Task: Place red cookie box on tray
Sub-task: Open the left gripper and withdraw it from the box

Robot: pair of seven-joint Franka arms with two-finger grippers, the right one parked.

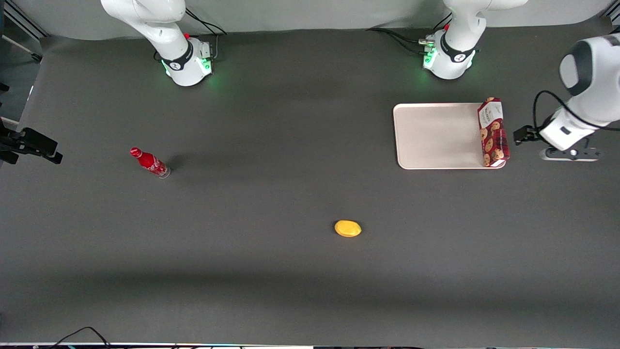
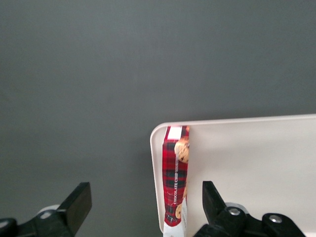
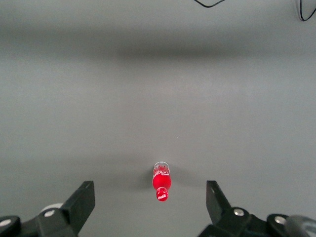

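Observation:
The red cookie box [image 1: 493, 132] stands on its long narrow side on the beige tray [image 1: 436, 138], along the tray's edge nearest the working arm's end of the table. In the left wrist view the plaid box [image 2: 177, 182] runs along the rim of the tray [image 2: 256, 163]. My left gripper [image 1: 571, 154] hangs high above the table beside that tray edge. Its fingers are wide open and empty [image 2: 146, 192]. The box lies far below them, closer to one finger [image 2: 211, 200] than the other.
A small red bottle [image 1: 149, 162] lies on the dark table toward the parked arm's end; it also shows in the right wrist view [image 3: 161, 181]. A yellow oval object [image 1: 348, 228] lies nearer the front camera than the tray.

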